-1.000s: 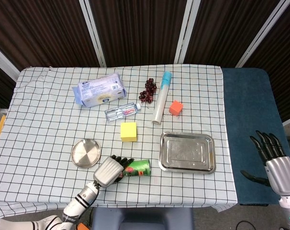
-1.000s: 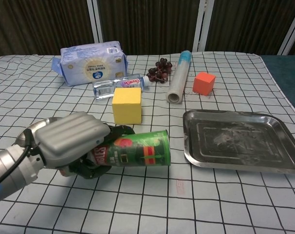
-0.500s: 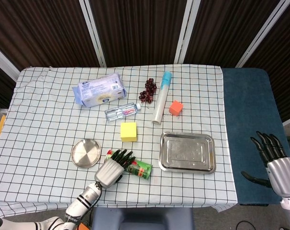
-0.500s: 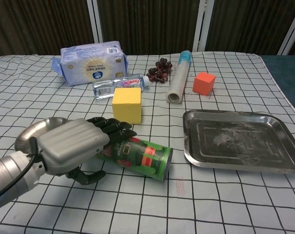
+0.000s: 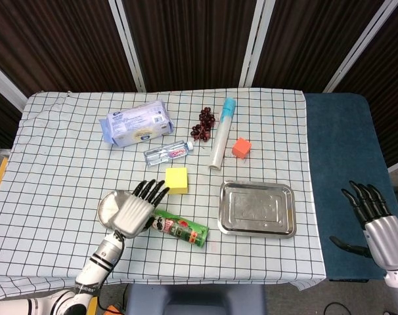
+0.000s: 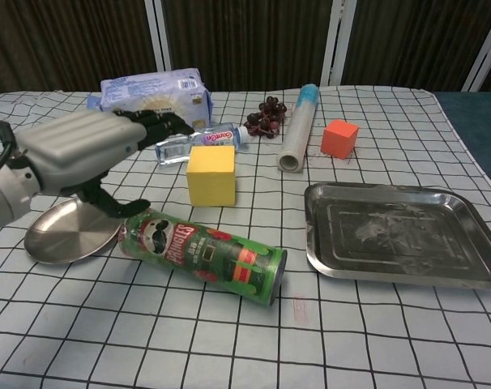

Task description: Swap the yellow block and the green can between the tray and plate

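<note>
left hand lifted off green can | fingers spread | can lying between plate, tray

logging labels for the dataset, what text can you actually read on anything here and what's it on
"Pringles", partly legible, on the green can lying on its side.
Red label on the water bottle: lettering too blurred to read.
Blue and white wipes pack: print too small to read.
Nothing else shows text.

Left hand with ribbed silver-grey back plate, black fingers, silver cylindrical forearm, thin black cable at wrist, right hand with matching silver shell, black fingers, black thumb
</note>
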